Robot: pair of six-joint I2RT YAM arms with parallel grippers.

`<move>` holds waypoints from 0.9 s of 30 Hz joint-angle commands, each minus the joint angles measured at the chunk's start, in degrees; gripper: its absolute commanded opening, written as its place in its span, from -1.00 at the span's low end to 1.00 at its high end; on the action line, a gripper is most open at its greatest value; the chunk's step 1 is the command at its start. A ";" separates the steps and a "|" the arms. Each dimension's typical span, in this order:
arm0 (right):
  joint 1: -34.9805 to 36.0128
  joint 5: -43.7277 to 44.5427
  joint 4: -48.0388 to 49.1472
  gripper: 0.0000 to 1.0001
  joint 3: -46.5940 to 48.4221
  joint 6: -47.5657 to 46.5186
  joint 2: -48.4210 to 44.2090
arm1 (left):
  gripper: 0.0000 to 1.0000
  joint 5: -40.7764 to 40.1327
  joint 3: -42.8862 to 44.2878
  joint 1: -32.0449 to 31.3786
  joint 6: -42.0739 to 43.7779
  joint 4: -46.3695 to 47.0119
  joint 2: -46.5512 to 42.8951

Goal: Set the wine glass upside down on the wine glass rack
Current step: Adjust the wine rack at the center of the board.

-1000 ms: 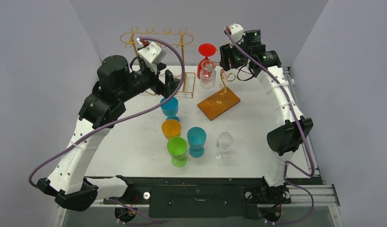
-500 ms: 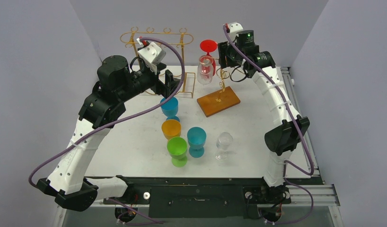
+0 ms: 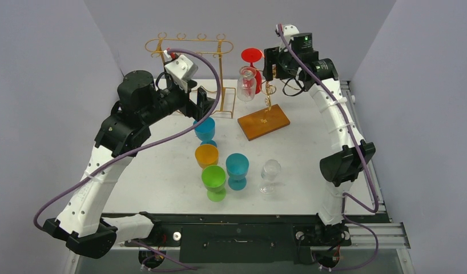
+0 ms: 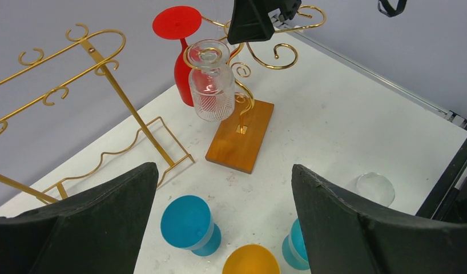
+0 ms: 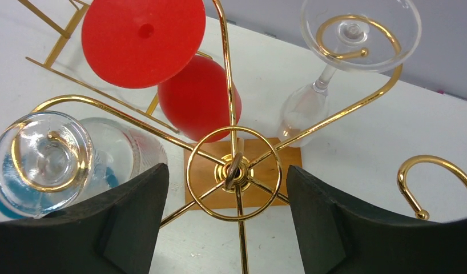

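Two open, empty pincers: the right gripper (image 5: 226, 188) straddles the rack (image 3: 264, 121) hub from above. The wine glass (image 5: 43, 160) hangs upside down on an outer hook, just beside the red glass (image 5: 200, 97). The left gripper (image 4: 222, 171) hovers well apart.

The gold spiral wire rack with wooden base (image 3: 264, 121) stands right of the gold wire rail rack (image 3: 204, 40) (both far back on the white table (image 3: 162, 165)); four coloured plastic goblets (image 3: 206, 154) cluster before them.

Bright, even light; faint soft shadows on the table (image 3: 162, 165); every view sharp.
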 commanded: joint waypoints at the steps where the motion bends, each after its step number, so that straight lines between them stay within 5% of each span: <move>1: -0.73 -4.89 0.21 0.47 2.78 2.50 -1.48 | 0.69 0.41 -0.83 0.86 -0.96 1.81 -1.33; 16: -2.93 -5.58 2.00 0.53 2.55 5.67 -7.55 | 0.73 0.78 -1.92 1.92 -1.60 1.35 -1.30; 20: -1.76 -1.63 5.66 0.55 -5.70 8.48 -15.21 | 0.97 0.76 -1.40 3.34 -2.74 -0.45 -0.26; 27: 8.27 8.88 9.77 0.58 -23.15 12.45 -31.78 | 0.92 2.10 0.09 8.21 -5.21 -5.28 1.37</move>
